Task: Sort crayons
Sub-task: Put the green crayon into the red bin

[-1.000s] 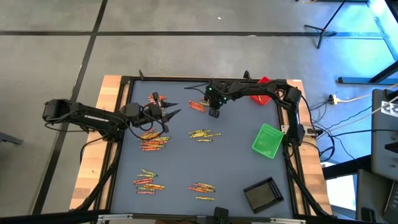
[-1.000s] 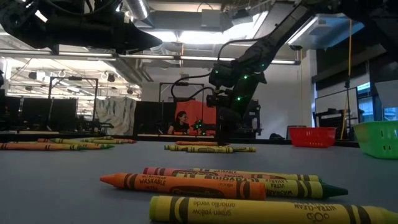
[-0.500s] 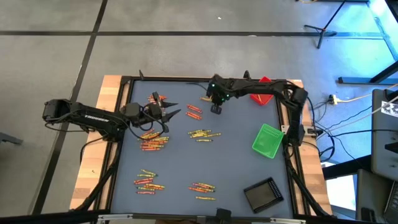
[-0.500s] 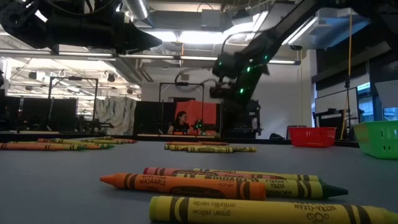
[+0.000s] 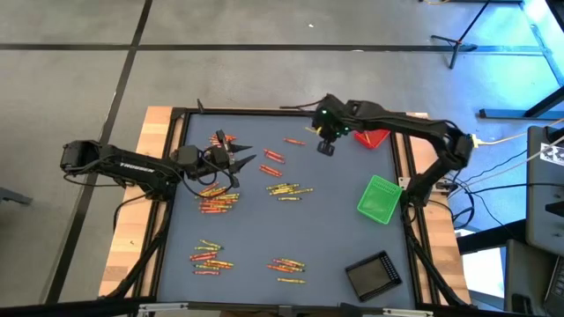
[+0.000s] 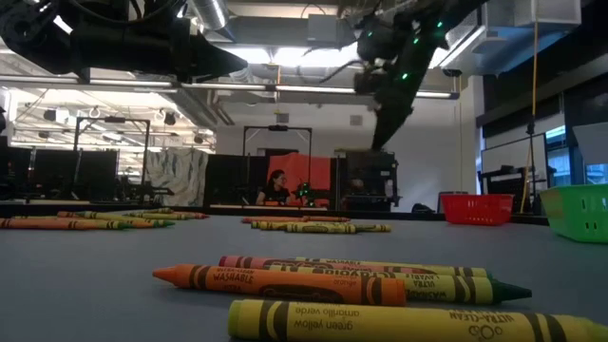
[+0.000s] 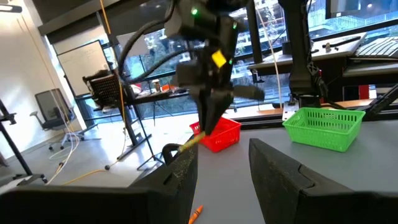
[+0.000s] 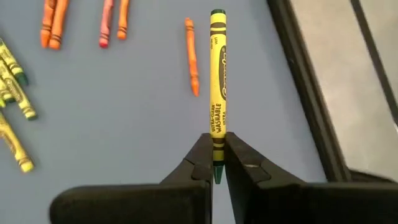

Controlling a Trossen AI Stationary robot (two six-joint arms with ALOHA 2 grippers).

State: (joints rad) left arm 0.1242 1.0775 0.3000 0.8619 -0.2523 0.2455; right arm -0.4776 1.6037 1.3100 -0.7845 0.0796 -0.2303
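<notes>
Pinching a yellow crayon (image 8: 217, 81) by its lower end, the right claw (image 5: 326, 148) is held above the far part of the counter (image 5: 335, 238), near the red tray (image 5: 374, 138). In the right wrist view the stick is seen standing straight out from between the pressed-together fingertips (image 8: 200, 163), most of its length unsupported. Because so little of it is gripped, the carry is best made smoothly, without quick wrist turns, so that the stick is not swung loose or levered out of the pinch.

Which destination is meant cannot be told from these views. Wherever it is, the crayon should be brought low and roughly level before the fingers are parted, so that it is laid down and not dropped and left to roll.

The other crayons (image 5: 289, 189) are spread in small clusters across the counter, with one orange crayon (image 8: 192, 55) lying alone below the held one. The left claw (image 5: 245, 157) is kept spread and idle above the left side, well apart from the working arm.
</notes>
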